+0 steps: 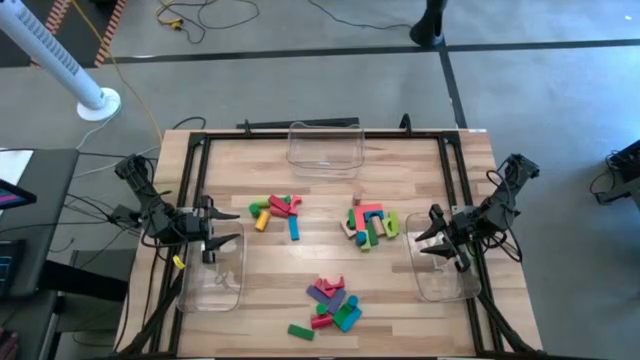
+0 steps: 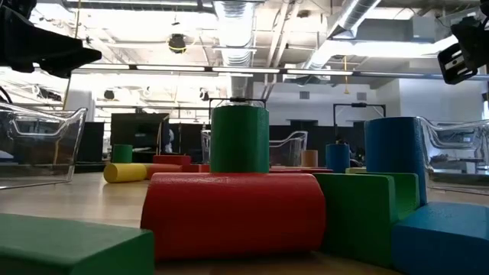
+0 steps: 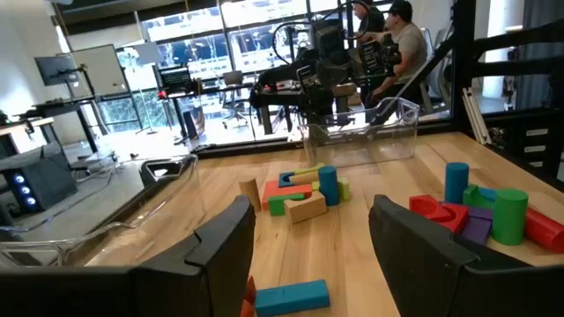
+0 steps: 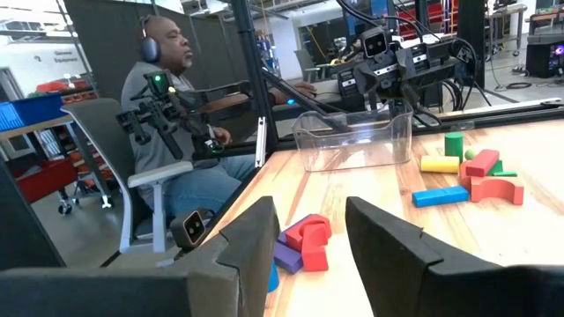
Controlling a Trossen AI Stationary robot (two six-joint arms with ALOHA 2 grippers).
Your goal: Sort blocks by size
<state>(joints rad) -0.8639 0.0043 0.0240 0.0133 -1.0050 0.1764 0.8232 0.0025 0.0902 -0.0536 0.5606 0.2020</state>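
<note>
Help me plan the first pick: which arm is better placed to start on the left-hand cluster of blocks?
Probably the left. Its open, empty end effector hovers beside the left cluster of blocks, while the right end effector waits across the table by the right-hand cluster.

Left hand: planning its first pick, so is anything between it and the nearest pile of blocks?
Nothing visible. The left hand hangs open above the left bin, and only bare table lies between it and the nearest pile. The right hand waits open above the right bin.
</note>
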